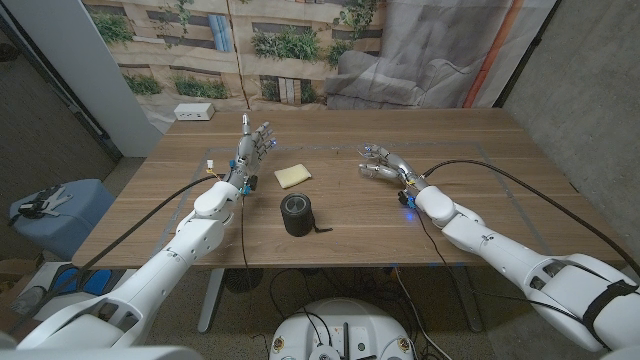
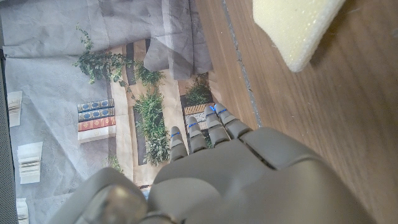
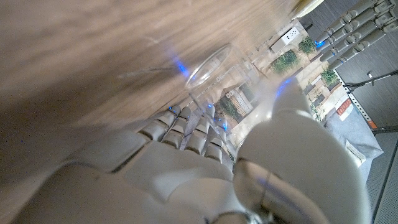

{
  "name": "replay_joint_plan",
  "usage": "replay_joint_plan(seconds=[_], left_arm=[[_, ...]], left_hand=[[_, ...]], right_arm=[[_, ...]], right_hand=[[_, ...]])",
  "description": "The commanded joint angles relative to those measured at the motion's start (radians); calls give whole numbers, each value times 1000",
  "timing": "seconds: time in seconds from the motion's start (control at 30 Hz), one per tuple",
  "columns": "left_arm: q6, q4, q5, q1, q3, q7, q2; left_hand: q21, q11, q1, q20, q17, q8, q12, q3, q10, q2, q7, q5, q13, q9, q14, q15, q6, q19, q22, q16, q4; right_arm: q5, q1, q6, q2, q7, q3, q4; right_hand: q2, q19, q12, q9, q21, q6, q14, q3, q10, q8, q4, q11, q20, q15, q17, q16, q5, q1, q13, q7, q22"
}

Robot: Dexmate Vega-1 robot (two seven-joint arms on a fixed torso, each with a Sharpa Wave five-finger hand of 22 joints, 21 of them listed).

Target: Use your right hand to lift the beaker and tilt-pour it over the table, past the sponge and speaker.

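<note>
The beaker (image 3: 214, 78) was a small clear vessel, hard to make out against the wood; in the right wrist view it sat within the right hand (image 1: 385, 163), on the right half of the table (image 1: 480, 150), well apart from the yellow sponge (image 1: 292, 175) and the black speaker (image 1: 297, 214) near the middle. I judged it light, stiff, smooth and probably slippery, and breakable if dropped or squeezed hard. The best hold looked to be around the middle of its wall, thumb on one side and fingers opposite, leaving the rim free for pouring. The right hand's fingers (image 3: 186, 127) were curled around the wall with the thumb on the other side, but it was opening, letting go of the beaker, tipped over on its side. The left hand (image 1: 254, 145) stood beyond the sponge's left, fingers straight and apart, holding nothing.
</note>
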Motion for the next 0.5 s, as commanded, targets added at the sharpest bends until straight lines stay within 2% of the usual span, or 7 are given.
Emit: replay_joint_plan(seconds=[0.03,0.27,0.5], left_arm=[[0,0,0,0,0,1,-1],[0,1,0,0,0,1,-1],[0,1,0,0,0,1,-1]], left_hand=[[4,0,3,-10,6,4,6,-8,9,25,-6,6,3,4,5,1,3,5,3,5,3],[4,0,3,-10,6,4,6,-8,9,25,-6,6,3,4,5,0,3,6,3,5,3],[4,-1,3,-11,6,4,6,-8,9,25,-5,6,3,4,6,1,4,6,3,5,3]], right_arm=[[26,18,66,-6,86,-1,45],[39,43,100,-2,141,-5,91],[53,76,143,12,190,-9,155]], right_hand=[[-27,-52,-3,4,3,-48,-36,-11,-44,-24,0,11,35,21,-1,-20,22,-4,-3,9,3],[-32,-86,-4,4,1,-102,-80,-17,-108,-56,4,17,32,47,-4,-45,46,-11,-11,25,2],[-37,-112,-6,2,1,-152,-121,-25,-167,-88,10,38,31,61,-9,-67,61,-24,-22,38,1]])
